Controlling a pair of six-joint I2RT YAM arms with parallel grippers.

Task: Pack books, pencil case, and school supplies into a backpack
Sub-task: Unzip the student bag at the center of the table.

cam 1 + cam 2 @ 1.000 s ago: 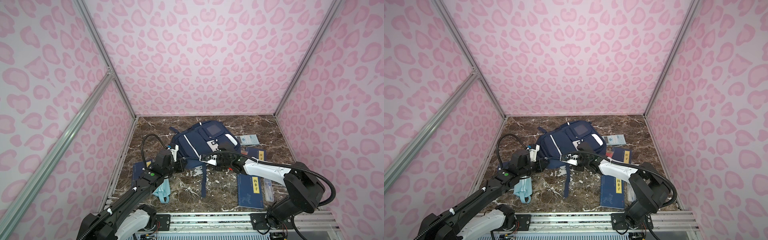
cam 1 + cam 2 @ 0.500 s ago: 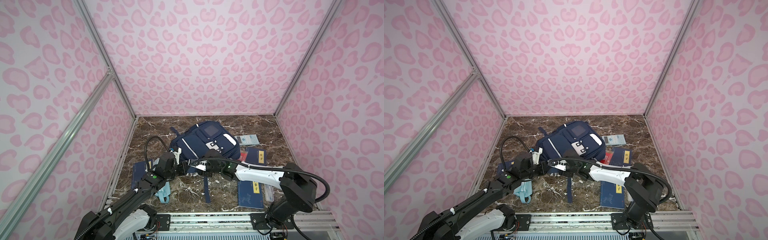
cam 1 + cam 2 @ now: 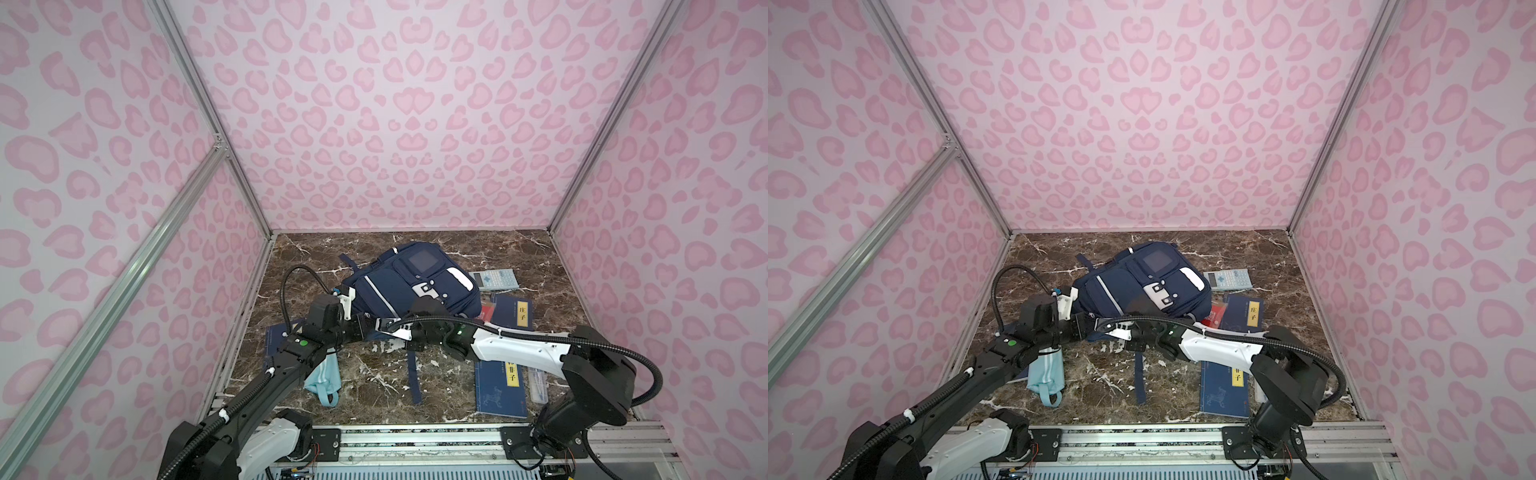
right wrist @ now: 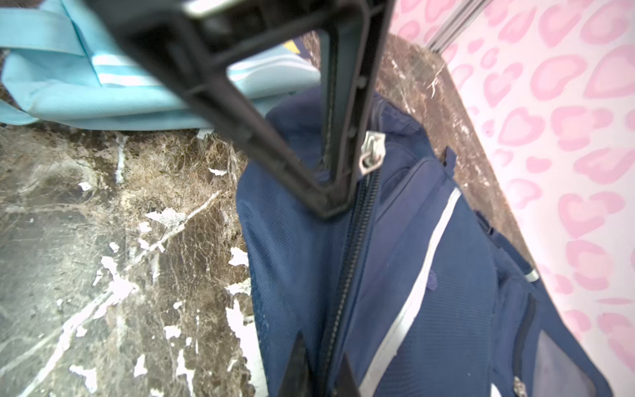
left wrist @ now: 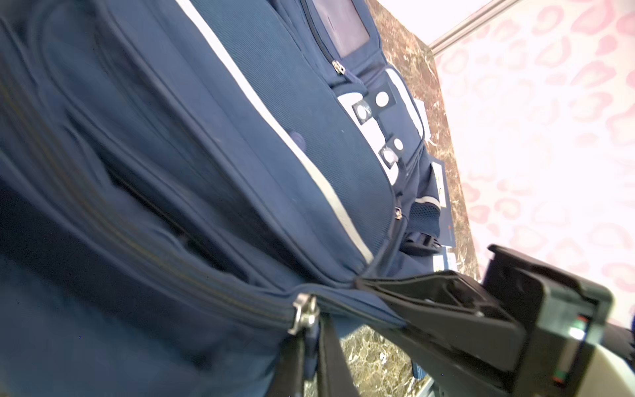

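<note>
The navy backpack (image 3: 399,286) (image 3: 1133,282) lies front side up in the middle of the floor. At its near edge my left gripper (image 3: 362,328) (image 5: 311,364) is shut on the tab of the zipper pull (image 5: 304,312). My right gripper (image 3: 384,325) (image 4: 321,374) is shut on the backpack's fabric along the zipper line (image 4: 347,261), tip to tip with the left. The aqua pencil case (image 3: 324,374) (image 4: 103,89) lies under my left arm. Books (image 3: 500,386) (image 3: 513,311) lie at the right, with the calculator (image 3: 496,279) and the red pack (image 3: 486,311) beside the backpack.
A clear ruler pack (image 3: 538,384) lies beside the near right book. Another dark-blue book (image 3: 276,336) lies partly hidden under my left arm. A loose backpack strap (image 3: 413,374) trails toward the front rail (image 3: 415,436). Pink walls close three sides.
My right gripper slid left along the backpack's near edge toward the left gripper, opened briefly, and is now shut on the fabric. The left gripper stayed shut on the pull.
</note>
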